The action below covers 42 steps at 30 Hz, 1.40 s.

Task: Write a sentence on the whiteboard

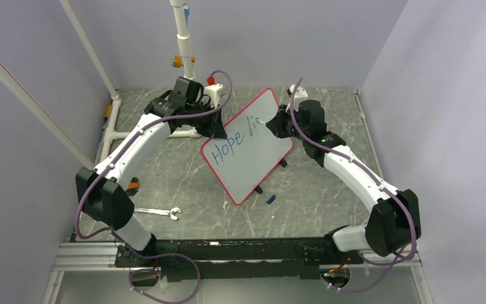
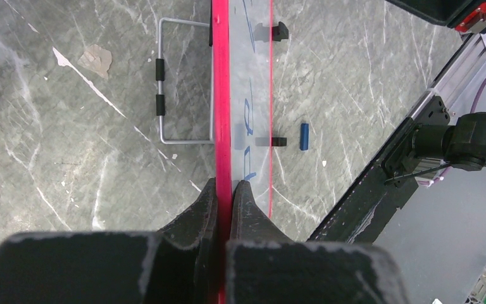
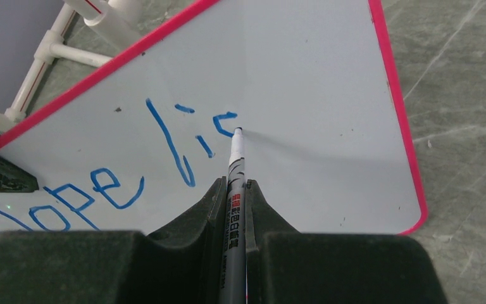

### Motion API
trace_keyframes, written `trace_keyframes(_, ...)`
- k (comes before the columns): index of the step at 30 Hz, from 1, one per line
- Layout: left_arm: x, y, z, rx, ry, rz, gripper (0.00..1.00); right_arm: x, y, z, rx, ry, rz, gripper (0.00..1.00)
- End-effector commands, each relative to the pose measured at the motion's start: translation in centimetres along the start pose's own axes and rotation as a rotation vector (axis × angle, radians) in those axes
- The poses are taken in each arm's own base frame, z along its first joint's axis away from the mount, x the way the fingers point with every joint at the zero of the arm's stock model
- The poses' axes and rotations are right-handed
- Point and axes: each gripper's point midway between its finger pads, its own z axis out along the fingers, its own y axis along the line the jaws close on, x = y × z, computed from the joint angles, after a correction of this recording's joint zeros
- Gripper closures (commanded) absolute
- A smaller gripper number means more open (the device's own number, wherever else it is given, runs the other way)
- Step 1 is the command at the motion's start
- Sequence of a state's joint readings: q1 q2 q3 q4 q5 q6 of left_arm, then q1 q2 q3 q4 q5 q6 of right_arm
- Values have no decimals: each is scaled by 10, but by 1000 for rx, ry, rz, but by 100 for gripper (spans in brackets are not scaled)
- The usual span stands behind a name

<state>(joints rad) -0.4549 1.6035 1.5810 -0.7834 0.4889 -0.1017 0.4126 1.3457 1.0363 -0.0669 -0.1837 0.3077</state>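
The whiteboard (image 1: 259,164), white with a thin red border, stands tilted in the middle of the table. The sentence (image 1: 234,140) in blue marker reads "Hope li" with one more stroke begun. My left gripper (image 1: 218,131) is shut on the board's red upper-left edge; the left wrist view shows both fingers (image 2: 224,185) pinching that edge, with the board face (image 2: 261,76) running away from them. My right gripper (image 3: 235,185) is shut on a grey marker (image 3: 236,161). Its tip touches the whiteboard (image 3: 316,95) at the end of a short curved blue stroke, just right of the sentence (image 3: 120,183).
A blue marker cap (image 1: 270,199) lies on the grey table to the right of the board's lower corner. A silver wrench (image 1: 158,213) lies near the left arm's base. White pipe framing (image 1: 183,38) stands at the back. A wire stand (image 2: 183,79) sticks out behind the board.
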Motion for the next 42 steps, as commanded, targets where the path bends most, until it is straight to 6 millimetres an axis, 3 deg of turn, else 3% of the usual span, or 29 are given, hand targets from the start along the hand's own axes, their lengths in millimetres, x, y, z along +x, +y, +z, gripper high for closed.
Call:
trace_keyframes(1, 0, 31, 3, -134, 5, 132, 100, -33, 10, 4, -20, -75, -1, 100)
trace_keyframes(8, -1, 30, 2, -136, 1, 135, 100, -38, 13, 7, -30, -78, 3, 100)
trace_keyframes(26, -1, 31, 1, -139, 0, 133, 100, 25, -2, -2, -2, 36, 33, 100)
trace_keyframes(35, 0, 31, 2, -141, 3, 133, 100, 32, 2, -8, -26, 51, 48, 100)
trace_keyframes(42, 1, 32, 3, -143, 6, 133, 100, 22, 12, -8, -63, 38, 56, 100)
